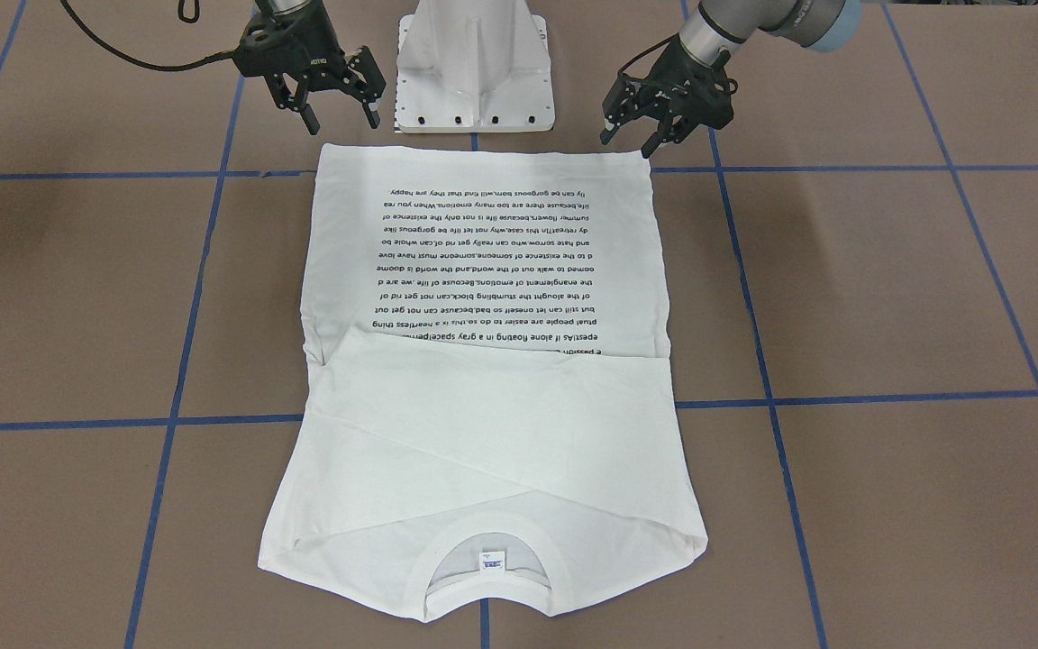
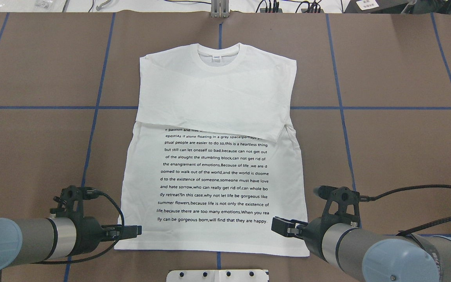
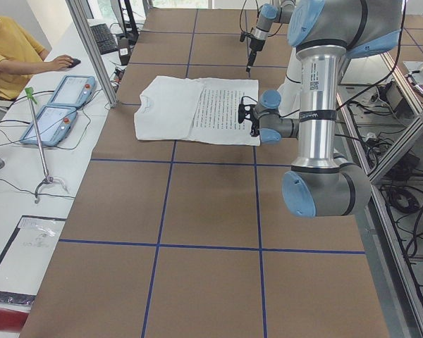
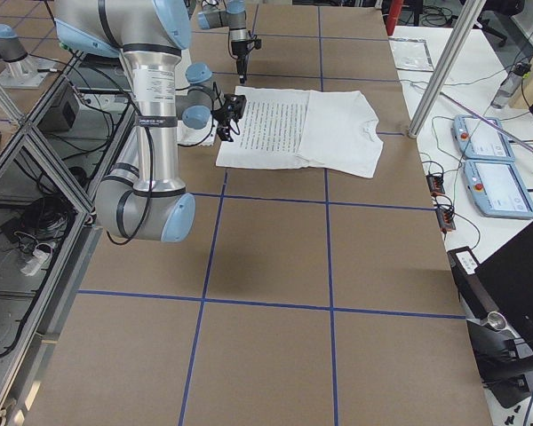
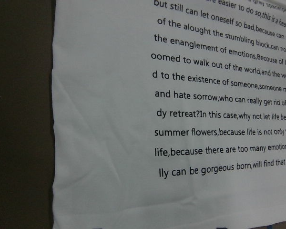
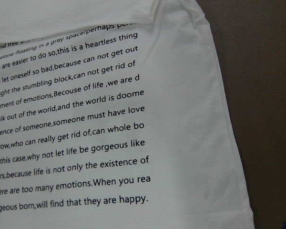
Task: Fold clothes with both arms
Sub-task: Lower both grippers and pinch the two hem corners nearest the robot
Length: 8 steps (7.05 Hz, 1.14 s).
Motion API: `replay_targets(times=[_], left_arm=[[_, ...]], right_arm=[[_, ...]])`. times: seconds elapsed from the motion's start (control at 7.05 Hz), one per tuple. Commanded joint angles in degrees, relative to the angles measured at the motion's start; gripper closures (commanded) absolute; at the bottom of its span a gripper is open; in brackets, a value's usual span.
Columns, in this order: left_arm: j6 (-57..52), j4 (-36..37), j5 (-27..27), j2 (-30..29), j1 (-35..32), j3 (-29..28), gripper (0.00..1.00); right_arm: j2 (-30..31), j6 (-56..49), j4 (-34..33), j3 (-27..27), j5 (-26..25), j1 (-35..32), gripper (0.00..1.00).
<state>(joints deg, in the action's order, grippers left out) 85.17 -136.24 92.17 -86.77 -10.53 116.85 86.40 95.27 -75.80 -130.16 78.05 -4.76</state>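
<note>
The white shirt [image 2: 213, 90] lies flat on the table [image 2: 33, 78], sleeves folded across its chest, with the left gripper [image 1: 629, 142] and right gripper [image 1: 343, 124] poised at its near hem corners, jaws spread wide and empty.

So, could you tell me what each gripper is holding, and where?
Nothing is held: left gripper and right gripper are open beside the T-shirt.

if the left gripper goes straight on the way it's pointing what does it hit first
Most likely the shirt, at the nearest hem corner: the left gripper points down there. Depth is unclear, so it may touch the table just beside the cloth.
</note>
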Motion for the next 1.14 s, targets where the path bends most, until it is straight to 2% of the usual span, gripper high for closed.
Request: replay_targets(times=[0.0, 0.57, 0.71, 0.99], left_arm=[[0.3, -0.6, -0.3, 0.2, 0.3, -2.6, 0.27], [0.2, 1.1, -0.4, 2.2, 2.1, -2.9, 0.29], [0.2, 1.1, -0.4, 2.0, 2.5, -2.8, 0.33], [0.3, 1.2, -0.4, 1.6, 3.0, -2.7, 0.53]], right_arm=[[0.7, 0.0, 0.9, 0.3, -0.2, 0.1, 0.0], [0.7, 0.1, 0.9, 0.8, -0.6, 0.5, 0.0], [0.7, 0.1, 0.9, 0.9, -0.6, 0.5, 0.0], [0.7, 0.1, 0.9, 1.0, -1.1, 0.6, 0.0]])
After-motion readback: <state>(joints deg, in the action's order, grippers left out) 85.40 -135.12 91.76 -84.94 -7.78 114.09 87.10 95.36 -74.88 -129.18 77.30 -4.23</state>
